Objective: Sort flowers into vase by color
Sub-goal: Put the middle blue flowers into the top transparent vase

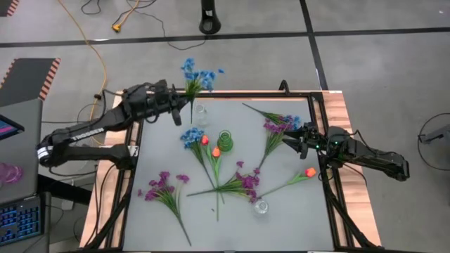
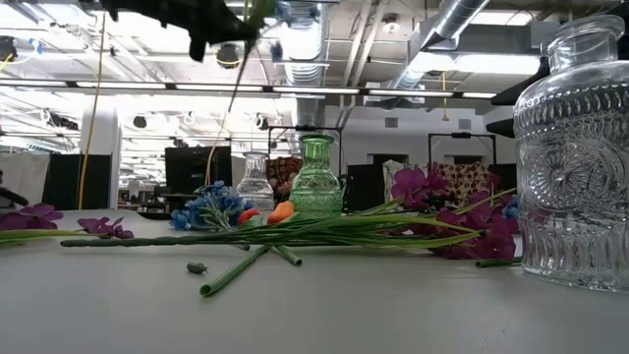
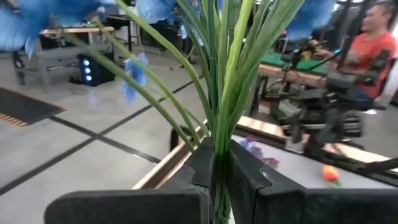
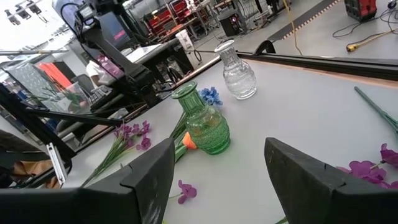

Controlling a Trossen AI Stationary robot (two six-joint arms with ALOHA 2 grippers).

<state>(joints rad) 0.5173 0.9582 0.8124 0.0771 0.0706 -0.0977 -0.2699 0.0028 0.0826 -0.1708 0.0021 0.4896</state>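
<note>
My left gripper (image 1: 184,105) is raised over the table's far left part and is shut on a blue flower sprig (image 1: 197,74), just beside the far clear glass vase (image 1: 200,113). A green glass vase (image 1: 225,141) stands mid-table and a second clear vase (image 1: 261,206) stands near the near edge. Loose on the table lie another blue sprig (image 1: 191,135), orange-red tulip buds (image 1: 211,145), a lone tulip (image 1: 310,171) and purple sprigs (image 1: 165,187) (image 1: 246,184) (image 1: 280,126). My right gripper (image 1: 295,140) waits open at the table's right side over the purple sprig there. My left gripper pinches the blue sprig's bundle of thin green stems (image 3: 217,163) between its two fingers, below where they fan out to the blooms (image 3: 152,11). The fingers come about level from the table's left, across the stems. The sprig is lifted clear, its stem (image 2: 234,93) hanging down slantwise.
A dark frame rail (image 1: 232,96) rims the grey table. A cut stem piece (image 2: 236,272) and a small green bit (image 2: 197,266) lie near the front. The near clear vase (image 2: 575,157) looms large in the low view. A person in an orange shirt (image 3: 373,43) sits beyond the table.
</note>
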